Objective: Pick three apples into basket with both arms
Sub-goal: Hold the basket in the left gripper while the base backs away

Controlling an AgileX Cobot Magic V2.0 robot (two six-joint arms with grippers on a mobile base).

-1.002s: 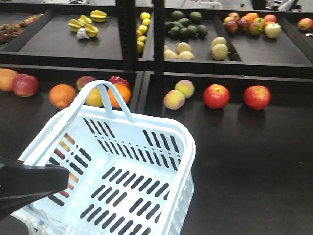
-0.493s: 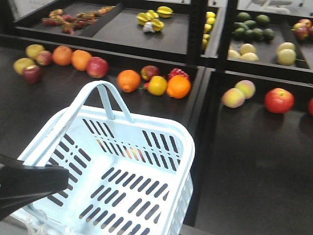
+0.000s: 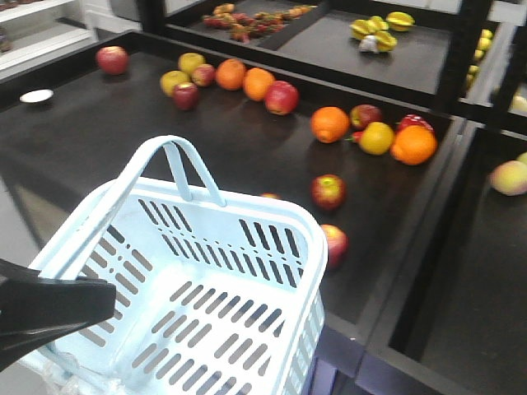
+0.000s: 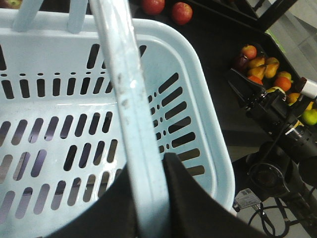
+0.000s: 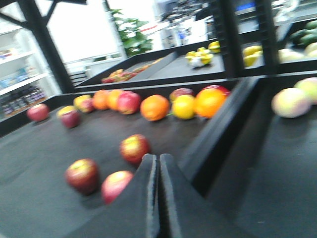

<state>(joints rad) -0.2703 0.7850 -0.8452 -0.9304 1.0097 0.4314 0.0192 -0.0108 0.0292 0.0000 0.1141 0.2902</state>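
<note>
Apples (image 3: pixel 328 191) lie on black shelf (image 3: pixel 107 144) behind basket (image 3: pixel 319 247).

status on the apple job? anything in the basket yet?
Done: no picks. The basket is empty; only its bare slotted bottom shows.
In hand: the left gripper is shut on the basket's handle. The right gripper is shut on nothing and points toward the red apples lying on the dark shelf.
Left: all three apples have yet to be picked and dropped in.

No text or labels are legible.
</note>
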